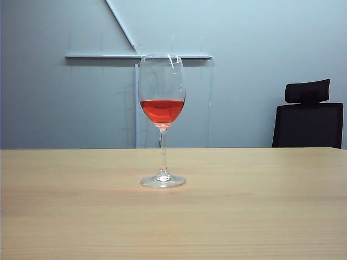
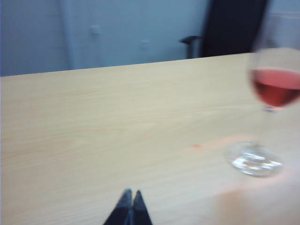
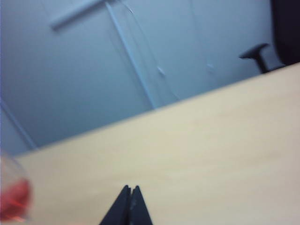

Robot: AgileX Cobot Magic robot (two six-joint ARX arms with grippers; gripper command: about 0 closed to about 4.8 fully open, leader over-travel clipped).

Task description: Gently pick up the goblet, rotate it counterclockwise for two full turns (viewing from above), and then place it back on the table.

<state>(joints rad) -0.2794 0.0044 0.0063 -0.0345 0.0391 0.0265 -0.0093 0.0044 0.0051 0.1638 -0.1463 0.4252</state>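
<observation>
The goblet (image 1: 162,120), a tall clear wine glass with red liquid low in its bowl, stands upright on the beige wooden table (image 1: 260,206) near the middle of the exterior view. No gripper or arm shows in that view. In the left wrist view the goblet (image 2: 274,89) stands off to one side, well apart from my left gripper (image 2: 131,192), whose dark fingertips touch with nothing between them. The right wrist view catches only a blurred edge of the goblet (image 3: 13,197); my right gripper (image 3: 131,188) is shut and empty over bare table.
A black office chair (image 1: 308,116) stands behind the table's far edge at the right. A grey wall with white strips (image 1: 138,56) lies behind the glass.
</observation>
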